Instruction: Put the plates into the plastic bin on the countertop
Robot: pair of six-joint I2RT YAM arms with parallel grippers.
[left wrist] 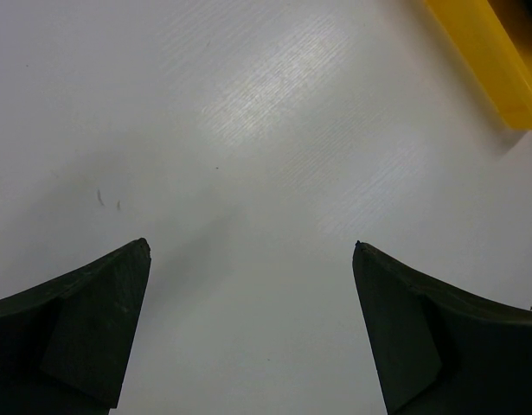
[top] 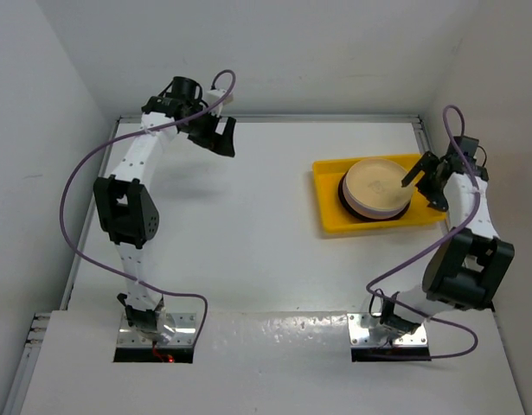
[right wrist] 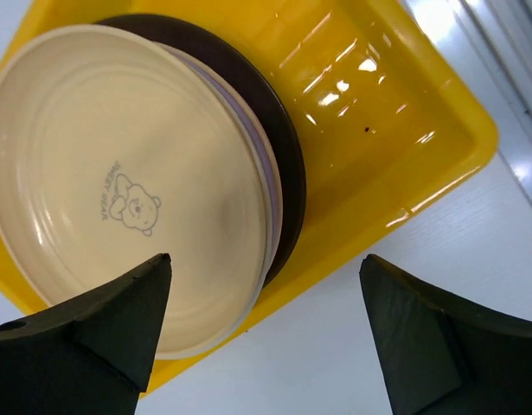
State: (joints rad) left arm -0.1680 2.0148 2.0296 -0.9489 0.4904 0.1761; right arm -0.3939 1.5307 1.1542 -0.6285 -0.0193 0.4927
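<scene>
A stack of plates (top: 377,188) lies in the yellow plastic bin (top: 330,216) at the right of the white countertop (top: 248,251). The top plate (right wrist: 118,173) is cream with a small bear print. Under it show a lavender rim (right wrist: 265,169) and a dark plate (right wrist: 287,151). My right gripper (right wrist: 266,258) hovers open over the stack's edge and the bin's wall (right wrist: 395,112), holding nothing; from above the right gripper (top: 424,180) sits at the bin's right end. My left gripper (top: 215,135) is far off at the back left, and the left gripper (left wrist: 250,244) stands open over bare countertop.
White walls close the countertop at the back and sides. A corner of the bin (left wrist: 490,52) shows at the upper right of the left wrist view. A purple cable loops off each arm.
</scene>
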